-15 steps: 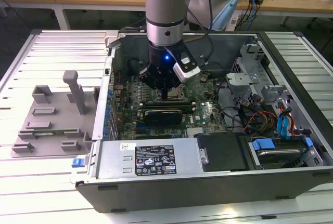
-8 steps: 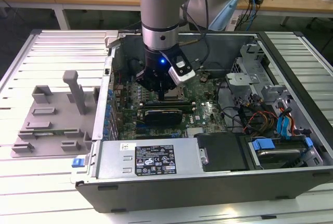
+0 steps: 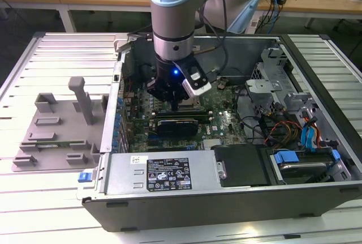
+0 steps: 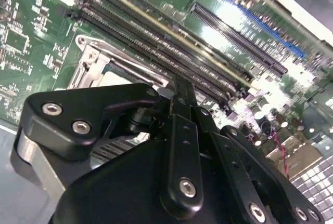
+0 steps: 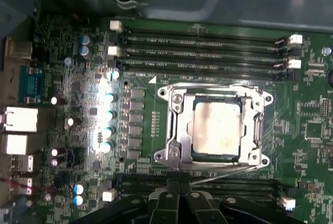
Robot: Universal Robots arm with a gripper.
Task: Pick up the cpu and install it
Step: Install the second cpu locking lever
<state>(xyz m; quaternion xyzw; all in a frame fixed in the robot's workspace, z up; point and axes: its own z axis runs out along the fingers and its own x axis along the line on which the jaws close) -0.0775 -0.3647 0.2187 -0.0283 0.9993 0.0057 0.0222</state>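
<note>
cpu [image 5: 215, 129], silver-white square chip, flat, seated within the motherboard socket frame [image 5: 174, 130]

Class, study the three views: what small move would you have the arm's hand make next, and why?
Probably lower the hand a little. In the first wrist view the cpu lies flat inside the socket frame, and the hand sits at the frame's edge, close above the memory slots.
</note>
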